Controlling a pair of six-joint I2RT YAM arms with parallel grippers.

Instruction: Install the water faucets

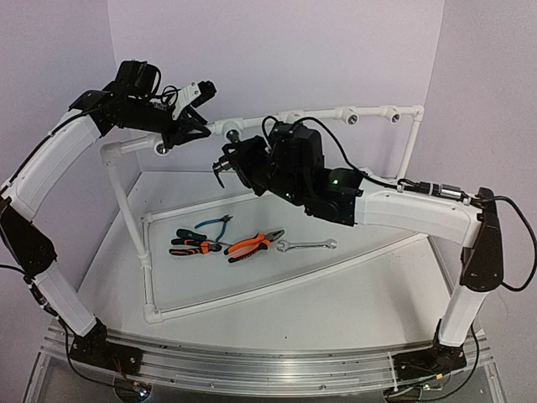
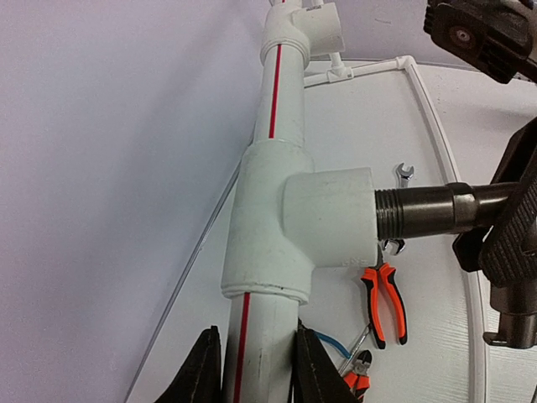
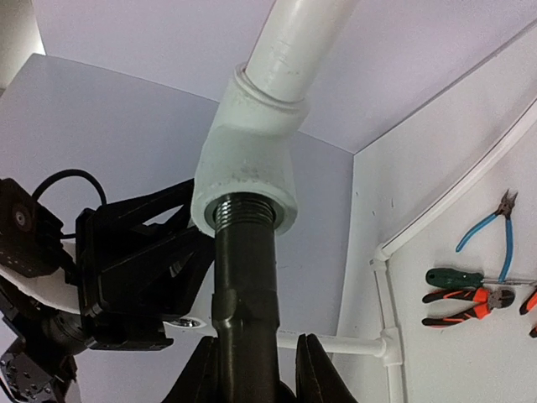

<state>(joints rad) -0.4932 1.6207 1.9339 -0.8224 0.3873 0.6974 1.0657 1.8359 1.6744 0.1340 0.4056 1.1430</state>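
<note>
The left fingers [image 2: 204, 374] clench the white pipe [image 2: 281, 92] just left of its tee fitting [image 2: 277, 218], steadying it. The faucet [image 3: 245, 285] has its threaded end in the tee's mouth, threads showing, and is grasped by the right fingers [image 3: 323, 374]. Screwing-in seems underway; the next move calls for turning it squarely, avoiding cross-threading.

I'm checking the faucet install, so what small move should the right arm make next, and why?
Probably turn the right gripper to screw the faucet deeper: its threads show outside the tee fitting, and the left gripper clamps the white pipe just left of it.
</note>
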